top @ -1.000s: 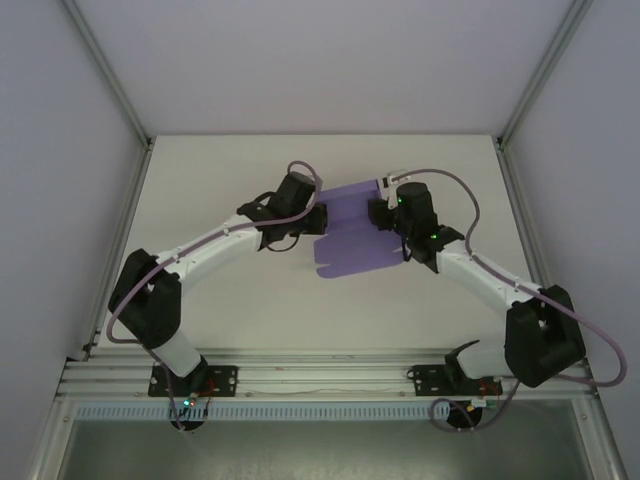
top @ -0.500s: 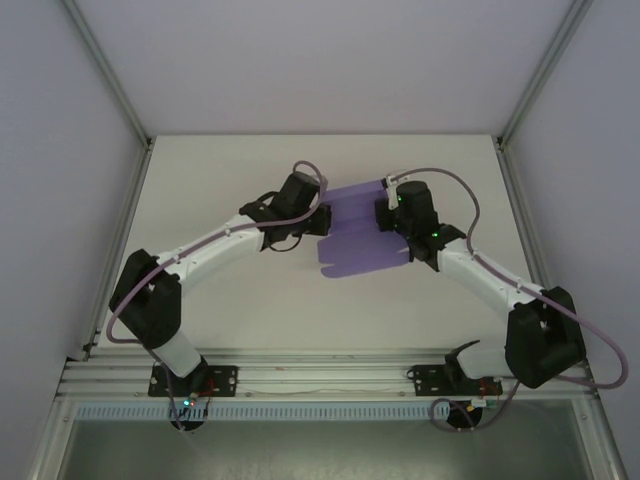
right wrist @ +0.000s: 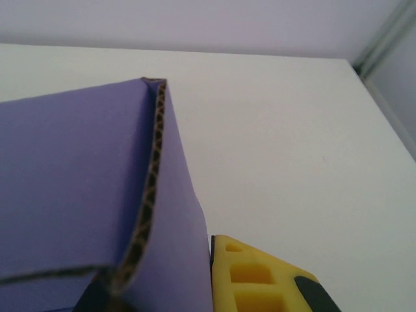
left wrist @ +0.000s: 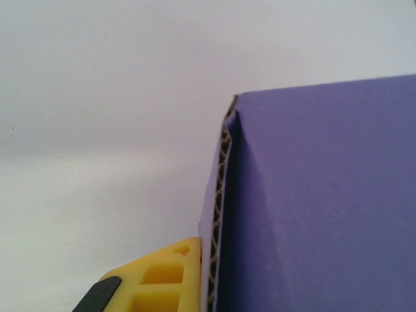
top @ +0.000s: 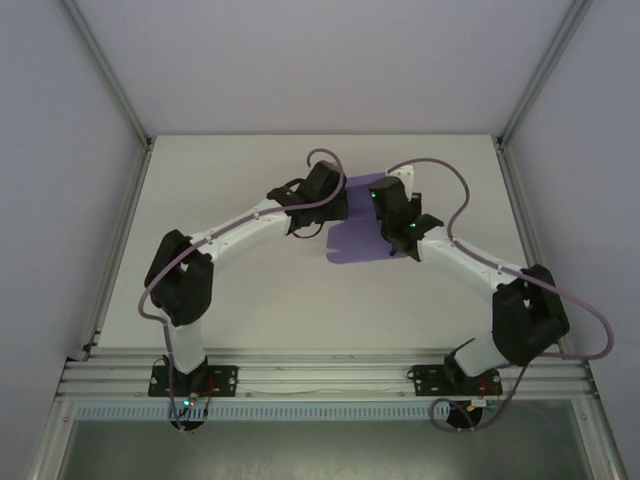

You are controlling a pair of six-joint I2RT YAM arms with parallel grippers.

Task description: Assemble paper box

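The purple paper box (top: 352, 245) lies at the table's middle back, a partly folded card sheet with its sides raised. My left gripper (top: 342, 208) is shut on its left wall. In the left wrist view the gripper (left wrist: 214, 286) has a yellow finger (left wrist: 162, 279) pressed against the corrugated edge of the paper box (left wrist: 325, 195). My right gripper (top: 380, 212) is shut on the right wall. In the right wrist view the gripper (right wrist: 169, 276) has a yellow finger (right wrist: 260, 279) flat against the outside of the paper box (right wrist: 65, 182). The inner fingers are hidden by card.
The white table (top: 240, 290) is closed in by grey side walls and metal frame posts (top: 535, 85). An aluminium rail (top: 320, 375) with both arm bases runs along the near edge. Purple cables (top: 450, 190) loop over each arm.
Both arms have swung inward and toward the back. The right gripper has shut on the card. The sheet looks narrower, with its sides raised between the grippers.
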